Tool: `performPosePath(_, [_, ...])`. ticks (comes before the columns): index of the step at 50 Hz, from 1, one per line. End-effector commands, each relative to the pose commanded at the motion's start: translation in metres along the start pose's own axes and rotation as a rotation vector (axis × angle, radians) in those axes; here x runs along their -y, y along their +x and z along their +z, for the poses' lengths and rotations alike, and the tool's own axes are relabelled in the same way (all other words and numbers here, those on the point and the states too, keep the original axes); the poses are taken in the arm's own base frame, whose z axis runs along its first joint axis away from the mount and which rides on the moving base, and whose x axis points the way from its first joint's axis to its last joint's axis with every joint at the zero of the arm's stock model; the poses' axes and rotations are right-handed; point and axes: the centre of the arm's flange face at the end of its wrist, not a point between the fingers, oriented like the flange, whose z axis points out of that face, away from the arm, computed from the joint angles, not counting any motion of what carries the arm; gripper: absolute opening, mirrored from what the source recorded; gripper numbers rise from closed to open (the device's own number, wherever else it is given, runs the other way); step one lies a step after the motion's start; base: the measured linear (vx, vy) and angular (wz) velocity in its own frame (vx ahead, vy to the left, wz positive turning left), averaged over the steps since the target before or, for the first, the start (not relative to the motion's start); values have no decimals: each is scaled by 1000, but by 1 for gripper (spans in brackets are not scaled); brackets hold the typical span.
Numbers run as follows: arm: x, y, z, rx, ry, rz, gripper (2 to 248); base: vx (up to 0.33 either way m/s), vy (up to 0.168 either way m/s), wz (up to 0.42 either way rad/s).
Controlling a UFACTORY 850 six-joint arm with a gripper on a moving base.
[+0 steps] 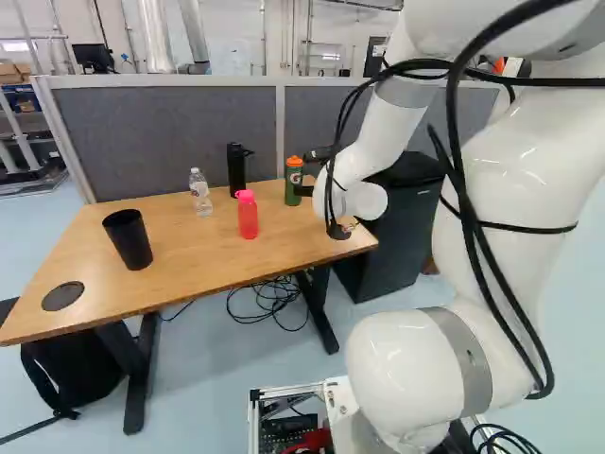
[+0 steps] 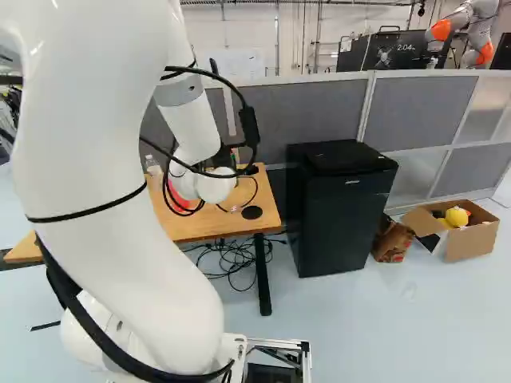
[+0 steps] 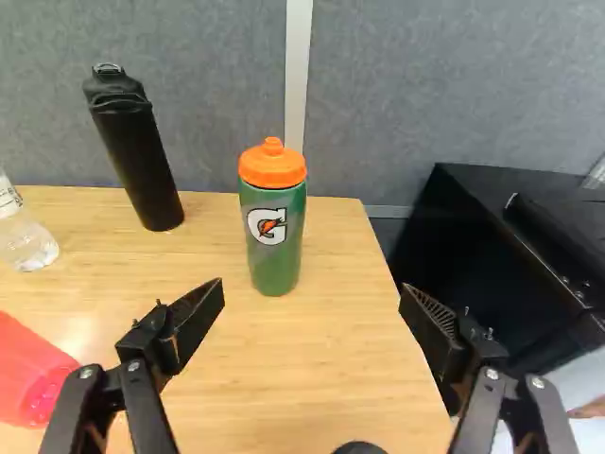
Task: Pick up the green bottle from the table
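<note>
Black flask (image 3: 137,151) stands left of the green bottle (image 3: 275,244), which is upright, orange lid up, near the far right corner of the table (image 1: 189,274); nearer, the empty gripper (image 1: 308,173) spreads its fingers wide.

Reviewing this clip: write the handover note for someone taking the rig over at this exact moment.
Hand: the hand is open and holds nothing.
Job's things: the green bottle stands upright on the table, ahead of the hand and roughly in line with the gap between its fingers. The black bottle and pink bottle stand on the same table, to the green one's left in the left base view.
Done: the hand is opened and facing the bottle.
Left: probably move forward until the bottle is between the fingers, then close and lift.
</note>
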Motion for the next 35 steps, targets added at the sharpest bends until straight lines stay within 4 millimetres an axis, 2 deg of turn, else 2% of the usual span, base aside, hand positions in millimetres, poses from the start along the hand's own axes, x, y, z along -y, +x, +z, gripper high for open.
performPosePath(35, [-5, 18, 67, -24, 117, -110, 247, 0, 0, 0])
